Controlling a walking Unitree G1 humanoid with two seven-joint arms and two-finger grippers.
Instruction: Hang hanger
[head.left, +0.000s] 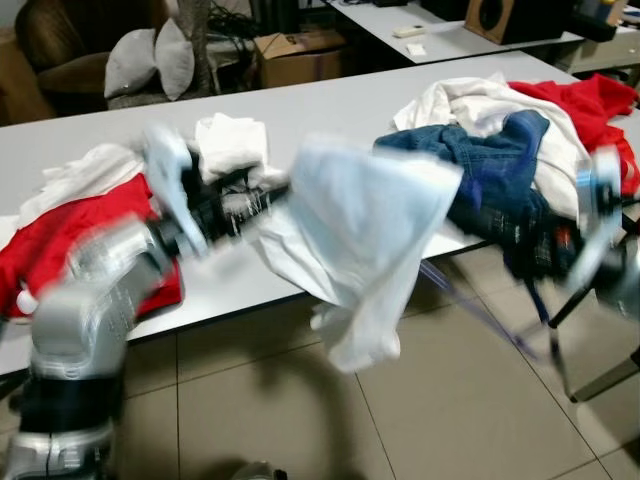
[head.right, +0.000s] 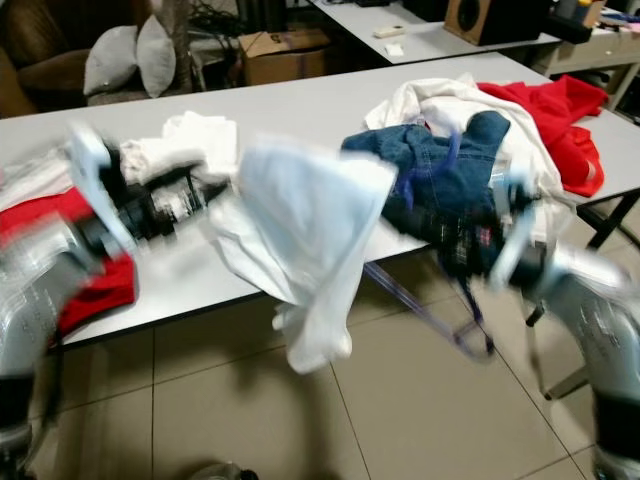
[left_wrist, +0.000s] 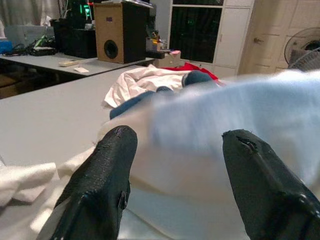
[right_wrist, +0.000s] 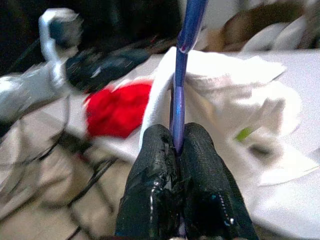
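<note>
The right gripper is pinching the hanger shut, moving it; ahead, the open left gripper is fronting the shirt draped on it.

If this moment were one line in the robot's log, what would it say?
right gripper: shut on purple hanger | left gripper: open, at pale garment | table: clothes piled | views blurred

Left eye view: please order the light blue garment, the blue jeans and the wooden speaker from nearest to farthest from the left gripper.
1. Light blue garment: right at the left gripper, hanging over the table's front edge.
2. Blue jeans: further right, on the clothes pile.
3. Wooden speaker: farthest, on the back table at the top right.
</note>
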